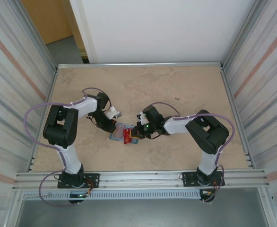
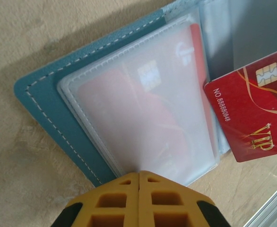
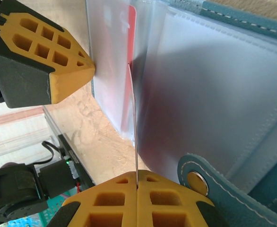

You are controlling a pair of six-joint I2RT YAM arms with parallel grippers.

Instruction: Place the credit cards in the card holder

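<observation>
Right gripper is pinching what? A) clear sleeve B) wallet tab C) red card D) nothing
C: the shut right gripper clamps the red card edge-on between its fingers, the card's far end at the open wallet.

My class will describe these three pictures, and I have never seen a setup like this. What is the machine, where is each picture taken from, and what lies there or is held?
These are two robot arms bolted at the near edge of a table. The overhead picture looks down from above and behind them; the other two come from a camera on each wrist. On the table lies an open teal card holder with red cards already inside its clear sleeves. The left gripper is shut, pinching a sleeve's edge. The right gripper is shut on another red credit card, seen edge-on from its own wrist, its edge meeting the sleeves.
</observation>
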